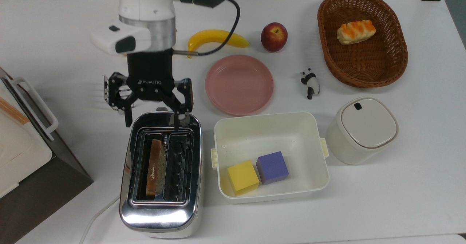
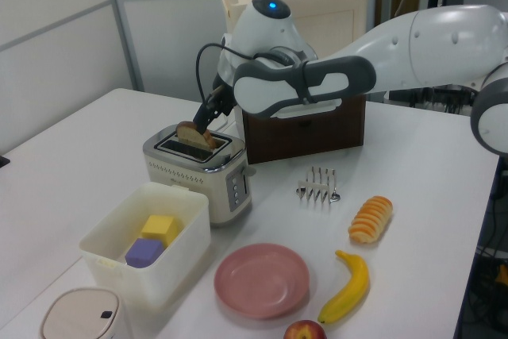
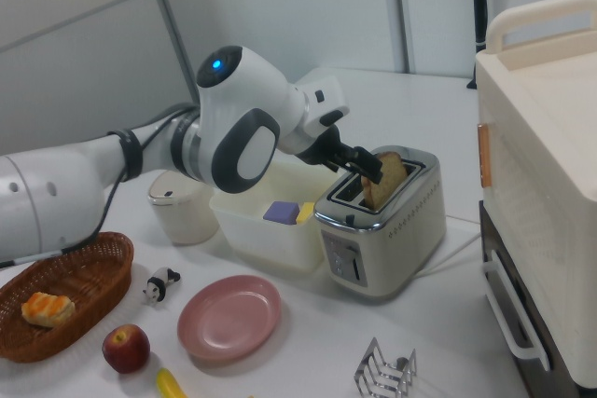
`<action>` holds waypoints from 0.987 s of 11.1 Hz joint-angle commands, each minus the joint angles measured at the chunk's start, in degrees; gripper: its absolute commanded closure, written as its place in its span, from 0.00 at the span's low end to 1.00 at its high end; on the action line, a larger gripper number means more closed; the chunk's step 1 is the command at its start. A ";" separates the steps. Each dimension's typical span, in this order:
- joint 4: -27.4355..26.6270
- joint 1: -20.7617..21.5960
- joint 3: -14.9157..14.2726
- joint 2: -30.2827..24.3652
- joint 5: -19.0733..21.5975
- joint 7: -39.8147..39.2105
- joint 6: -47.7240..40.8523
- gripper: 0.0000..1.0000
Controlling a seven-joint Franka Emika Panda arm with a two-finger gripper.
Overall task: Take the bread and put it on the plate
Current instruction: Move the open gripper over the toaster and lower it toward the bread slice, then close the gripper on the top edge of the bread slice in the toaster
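above toaster (image 1: 160,171): open air | toaster-to-plate (image 1: 239,85): bare bench (image 1: 54,47) | tub (image 1: 270,156) flanks toaster, top view's right
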 commanded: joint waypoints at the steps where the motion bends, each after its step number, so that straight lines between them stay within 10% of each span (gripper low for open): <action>1: 1.98 0.71 -0.59 4.23 -4.50 0.38 3.38 0.10; 4: 2.07 0.97 -0.59 5.47 -6.09 0.56 3.66 0.23; 8: 3.82 0.97 -0.59 5.21 -6.88 3.79 3.49 0.96; 11: 4.61 0.97 -0.59 4.68 -6.80 5.73 3.40 1.00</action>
